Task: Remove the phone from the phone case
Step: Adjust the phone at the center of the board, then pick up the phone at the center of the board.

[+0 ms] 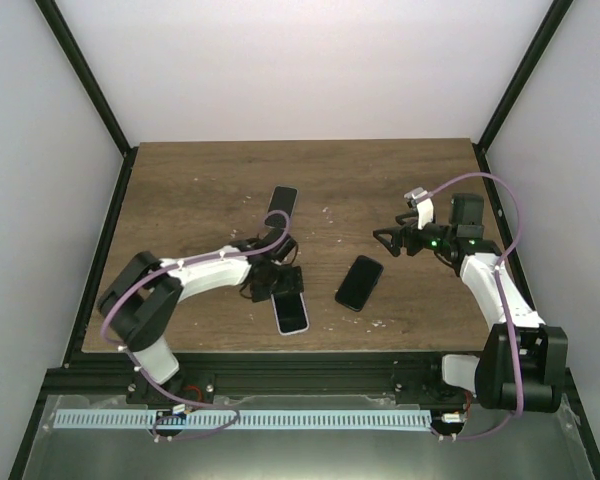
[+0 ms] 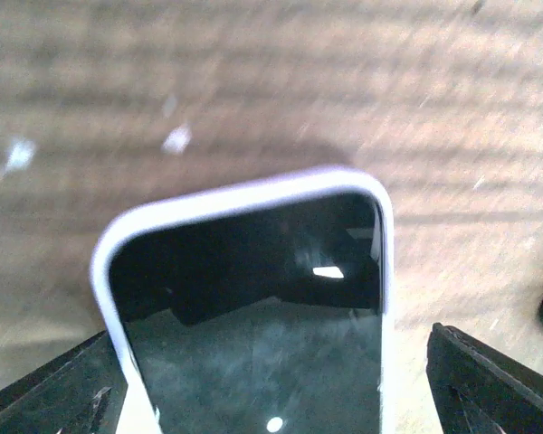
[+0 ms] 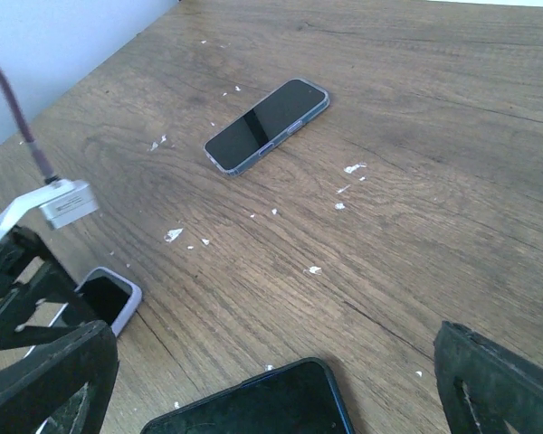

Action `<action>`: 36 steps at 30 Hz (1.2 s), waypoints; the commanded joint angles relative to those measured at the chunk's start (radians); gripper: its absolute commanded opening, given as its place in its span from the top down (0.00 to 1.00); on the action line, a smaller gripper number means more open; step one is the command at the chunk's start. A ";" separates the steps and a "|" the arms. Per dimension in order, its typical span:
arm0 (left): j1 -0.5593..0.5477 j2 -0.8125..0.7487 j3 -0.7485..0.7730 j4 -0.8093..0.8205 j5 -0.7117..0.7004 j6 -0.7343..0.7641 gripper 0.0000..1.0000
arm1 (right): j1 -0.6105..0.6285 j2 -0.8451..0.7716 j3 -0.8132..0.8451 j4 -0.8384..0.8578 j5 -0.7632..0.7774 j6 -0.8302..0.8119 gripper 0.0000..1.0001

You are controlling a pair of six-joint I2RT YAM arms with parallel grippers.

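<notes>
Lilac-white along the rim, black across the glass: found the phone [image 2: 253,344] face up and fully seated in the phone case [image 2: 240,194], flat on the wooden counter [image 1: 200,190] near its front edge, left of the middle. Saw the left tool [image 1: 280,283] lowered over the far end of that phone, with jaws parted a little wider than the case and set astride it. From the left wrist, made out one dark finger [image 2: 59,393] hard by the case's left edge, perhaps touching, though too blurred to say. Made out the other with a clear strip of wood between it and the case's right edge. Gripped nothing, then, so far as shown.

Found the right tool [image 1: 384,238] raised over the right half of the counter, pointed toward the middle, spread wide and carrying nothing.

Counted two other handsets: a dark phone [image 1: 359,282] lying aslant to the right of the cased one and apart from it, and a grey-cased phone [image 1: 281,203] farther back, beyond the left tool. Through the right wrist camera, caught the dark phone's upper end low in view between the spread jaws. Noted white flecks [image 3: 353,168] scattered across the grain near the grey-cased phone.
</notes>
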 commanded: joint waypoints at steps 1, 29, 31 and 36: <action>-0.006 0.143 0.109 -0.027 -0.100 -0.013 0.08 | 0.010 -0.003 0.018 -0.007 -0.020 -0.012 0.04; -0.131 0.229 0.389 -0.373 -0.270 -0.014 0.30 | 0.010 -0.017 0.033 -0.028 -0.082 -0.015 0.05; -0.131 0.158 0.406 -0.359 -0.286 -0.021 0.32 | 0.010 -0.025 0.046 -0.037 -0.086 -0.004 0.06; -0.132 0.016 0.454 -0.297 -0.377 -0.060 0.34 | 0.014 0.006 0.129 -0.126 -0.097 -0.006 0.18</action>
